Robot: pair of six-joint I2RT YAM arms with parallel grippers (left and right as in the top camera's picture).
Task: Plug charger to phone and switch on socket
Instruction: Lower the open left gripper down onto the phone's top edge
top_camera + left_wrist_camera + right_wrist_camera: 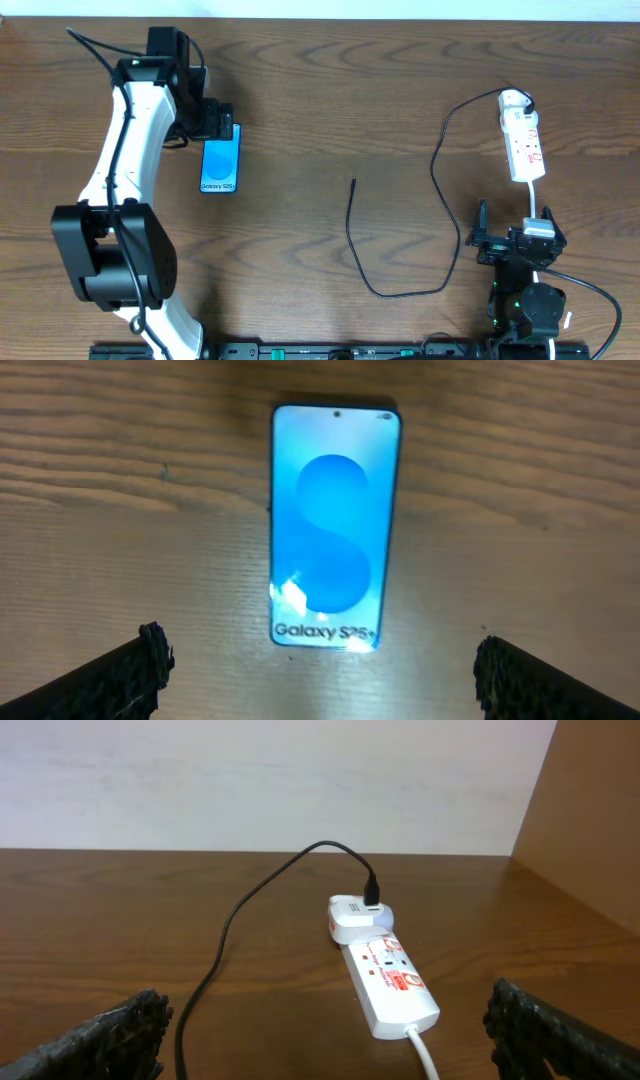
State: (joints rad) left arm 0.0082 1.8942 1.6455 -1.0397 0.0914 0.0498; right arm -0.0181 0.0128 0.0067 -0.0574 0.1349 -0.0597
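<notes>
Treat the charger as light, limp and likely slippery: pinch just behind its stiff tip, lying on the counter well apart from the phone before the wide-spread left fingers, with right fingers equally wide facing the socket.

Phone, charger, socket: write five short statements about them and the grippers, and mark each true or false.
1. The phone lies face up, screen lit. True.
2. The charger is plugged into the phone. False: its tip lies on the table, apart from the phone.
3. The left gripper holds the phone. False: it is open, not gripping it.
4. The charger runs from a white adapter on the socket. True.
5. The right gripper is shut on the socket. False: it is open, short of it.
</notes>
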